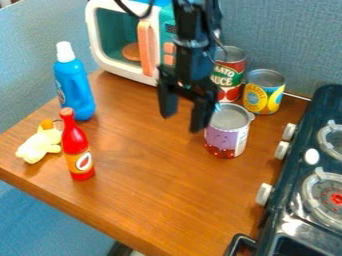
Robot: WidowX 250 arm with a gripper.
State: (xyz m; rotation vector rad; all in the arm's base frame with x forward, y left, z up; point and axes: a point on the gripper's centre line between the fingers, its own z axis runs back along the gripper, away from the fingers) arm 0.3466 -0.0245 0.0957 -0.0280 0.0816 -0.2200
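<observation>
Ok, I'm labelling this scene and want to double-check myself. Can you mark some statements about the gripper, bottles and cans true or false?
1. The gripper has its fingers apart. True.
2. The red bottle lies on its side. False: it stands upright.
3. The blue bottle has a white cap. True.
4. The purple-labelled can stands on the stove. False: it stands on the wooden table, beside the stove.
5. The yellow soft toy is nearer to the red bottle than to the purple-labelled can. True.
</observation>
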